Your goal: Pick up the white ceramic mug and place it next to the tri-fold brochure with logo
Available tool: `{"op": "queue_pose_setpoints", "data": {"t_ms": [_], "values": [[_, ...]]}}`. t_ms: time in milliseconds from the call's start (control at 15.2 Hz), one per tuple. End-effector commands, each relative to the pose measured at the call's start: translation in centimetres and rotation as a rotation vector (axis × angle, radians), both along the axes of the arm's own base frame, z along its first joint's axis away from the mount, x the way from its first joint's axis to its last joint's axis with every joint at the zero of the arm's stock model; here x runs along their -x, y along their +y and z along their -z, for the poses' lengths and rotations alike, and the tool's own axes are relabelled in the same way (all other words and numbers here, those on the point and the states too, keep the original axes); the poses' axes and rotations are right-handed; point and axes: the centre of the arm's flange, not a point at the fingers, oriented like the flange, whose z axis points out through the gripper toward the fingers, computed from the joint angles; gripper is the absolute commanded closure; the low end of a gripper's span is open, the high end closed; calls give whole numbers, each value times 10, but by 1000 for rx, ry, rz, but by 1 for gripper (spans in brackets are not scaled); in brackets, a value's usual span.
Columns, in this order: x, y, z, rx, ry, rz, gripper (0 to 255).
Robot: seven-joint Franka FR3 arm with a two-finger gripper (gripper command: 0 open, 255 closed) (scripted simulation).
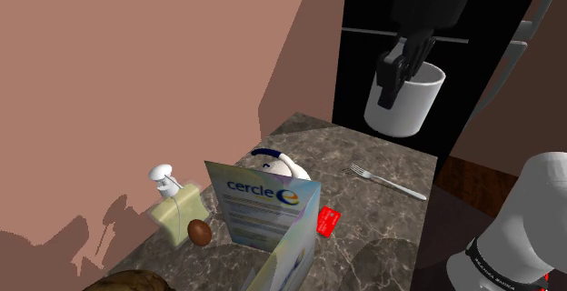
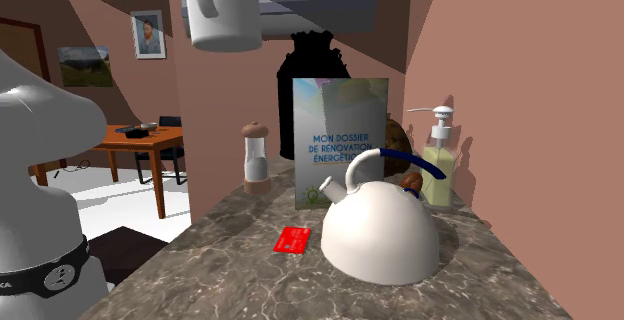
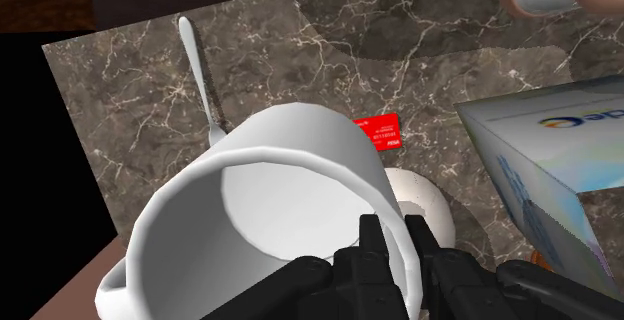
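My gripper (image 1: 397,69) is shut on the rim wall of a white mug (image 1: 406,99) and holds it high above the far end of the marble counter (image 1: 368,239). In the wrist view one finger is inside the mug (image 3: 262,203) and the other outside, with the gripper (image 3: 397,234) clasping the wall. The tri-fold brochure (image 1: 263,213) with a "cercle" logo stands upright near the counter's middle. From the second exterior view the mug (image 2: 225,8) hangs near the top, left of the brochure (image 2: 340,140).
A white kettle (image 2: 378,230) with a blue handle sits beside the brochure, a red card (image 1: 328,221) next to it. A fork (image 1: 386,182) lies towards the counter's far end. A soap dispenser (image 1: 173,203), a brown egg-shaped thing (image 1: 199,232) and a pepper mill (image 2: 256,156) stand nearby.
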Motion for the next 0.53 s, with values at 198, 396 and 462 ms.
{"op": "queue_pose_setpoints", "data": {"t_ms": [198,396,462], "values": [[0,0,26,0,-1,0,255],[0,0,42,0,-1,0,255],[0,0,47,0,-1,0,255]]}}
